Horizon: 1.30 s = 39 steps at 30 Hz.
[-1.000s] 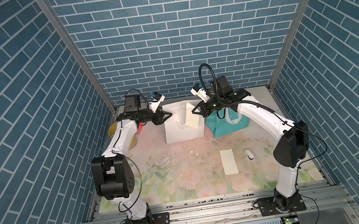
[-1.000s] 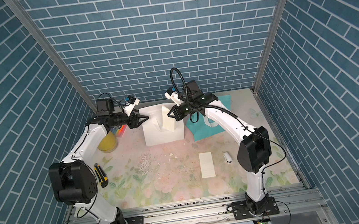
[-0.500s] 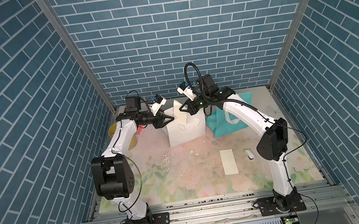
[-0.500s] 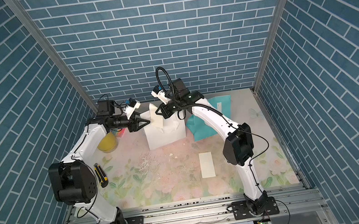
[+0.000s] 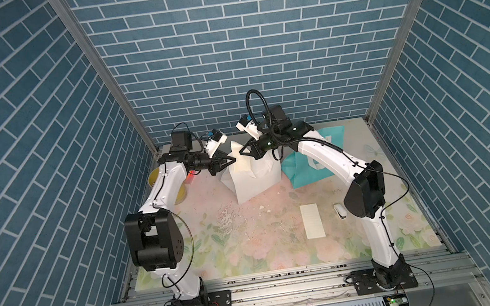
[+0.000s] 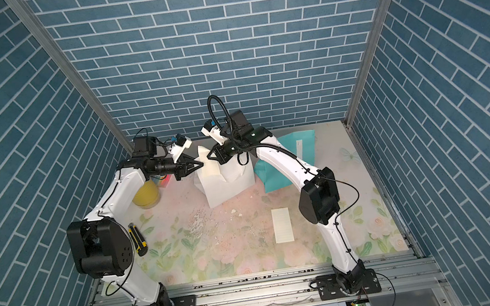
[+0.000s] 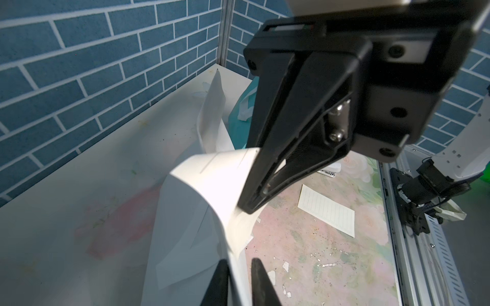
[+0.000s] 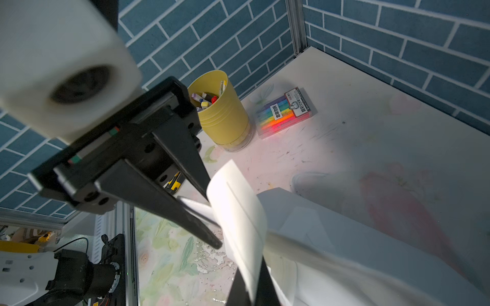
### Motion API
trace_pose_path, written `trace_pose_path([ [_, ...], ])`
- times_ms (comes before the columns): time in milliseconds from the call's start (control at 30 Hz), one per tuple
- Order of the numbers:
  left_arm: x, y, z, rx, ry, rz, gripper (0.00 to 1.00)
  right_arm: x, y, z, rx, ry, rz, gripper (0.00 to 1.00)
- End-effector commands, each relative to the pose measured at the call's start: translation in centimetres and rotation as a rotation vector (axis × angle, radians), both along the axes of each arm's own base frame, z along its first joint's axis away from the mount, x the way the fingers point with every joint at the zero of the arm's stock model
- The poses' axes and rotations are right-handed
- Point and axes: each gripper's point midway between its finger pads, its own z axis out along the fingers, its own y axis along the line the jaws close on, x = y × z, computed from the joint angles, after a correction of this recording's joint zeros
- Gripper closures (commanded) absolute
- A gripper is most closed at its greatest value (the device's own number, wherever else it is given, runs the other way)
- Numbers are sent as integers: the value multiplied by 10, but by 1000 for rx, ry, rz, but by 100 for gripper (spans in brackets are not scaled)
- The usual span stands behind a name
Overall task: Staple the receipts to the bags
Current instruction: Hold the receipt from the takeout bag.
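The white bag (image 5: 257, 178) (image 6: 228, 185) stands half raised at the back of the mat, with the teal bag (image 5: 310, 167) lying flat to its right. One cream receipt (image 5: 243, 167) (image 8: 238, 212) curls over the white bag's upper left corner. My right gripper (image 5: 241, 153) (image 8: 252, 291) is shut on that receipt. Facing it, my left gripper (image 5: 233, 160) (image 7: 240, 283) is closing on the white bag's paper edge just below the slip. A second receipt (image 5: 313, 225) (image 7: 327, 214) lies flat on the mat. The small white stapler (image 5: 339, 211) sits beside it.
A yellow pen cup (image 6: 145, 193) (image 8: 222, 116) and a pack of highlighters (image 8: 285, 114) stand at the back left, under my left arm. A yellow-and-black tool (image 6: 139, 240) lies near the left edge. Paper scraps (image 5: 230, 217) dot the mat's middle.
My right gripper carried the receipt leftward over the white bag's upper left corner, and the bag tipped up. My left gripper stayed nearly in place and partly closed.
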Motion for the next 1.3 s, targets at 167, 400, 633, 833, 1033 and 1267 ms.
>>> trace_pose_path([
  [167,-4,-1,-3,-7,37,-29,100,0,3,16,42,-10,-8,77],
  [400,-10,-1,-2,4,18,-38,100,13,-43,38,188,17,-184,37],
  [633,-15,-3,0,-4,-3,-69,100,-3,-50,12,224,94,-116,35],
  [833,-19,-3,1,-9,-4,-88,100,4,-31,6,290,131,-44,39],
  [1033,-19,-4,1,-9,-4,-95,100,7,-20,2,324,184,-4,46],
  [1267,-18,-4,-1,-8,4,-95,100,5,-18,10,383,187,16,72],
])
